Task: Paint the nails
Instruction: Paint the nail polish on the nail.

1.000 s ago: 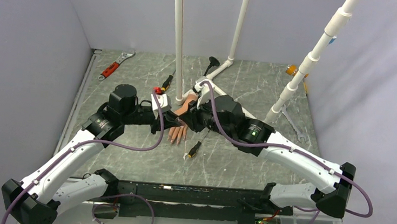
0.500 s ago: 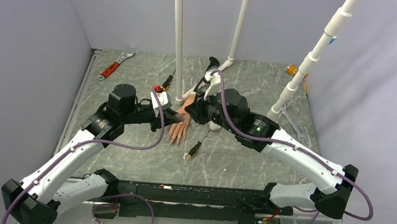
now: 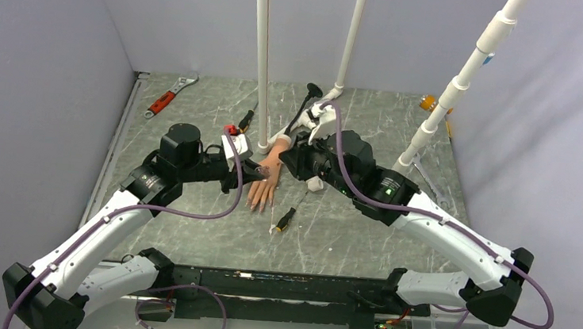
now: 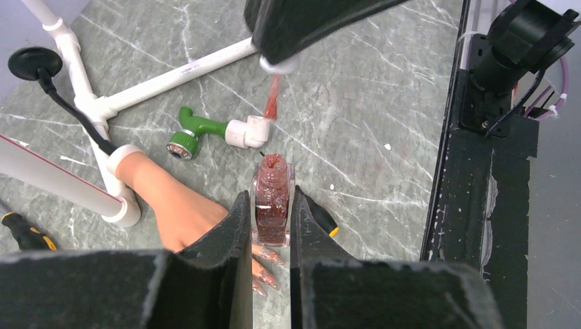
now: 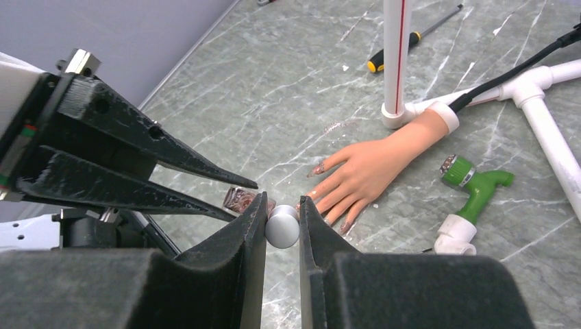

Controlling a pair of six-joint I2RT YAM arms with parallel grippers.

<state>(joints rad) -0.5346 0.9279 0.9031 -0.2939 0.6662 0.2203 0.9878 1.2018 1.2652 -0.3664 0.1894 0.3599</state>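
Your left jaws are gripping the open nail polish bottle [image 4: 272,212] near the mannequin hand [image 5: 363,175]'s nails [image 5: 318,168]; your right jaws are pinching the white brush cap [image 5: 282,228] just above.

My left arm [image 3: 107,228] reached in from the left, bent at the elbow, and its pincer [image 4: 269,194] was clamped on a bottle [image 4: 272,209]. My right arm [image 3: 441,233] stretched in from the right, and its pincer [image 5: 282,199] pinched a round cap [image 5: 282,229]. The two pincers faced each other, close together but not touching.
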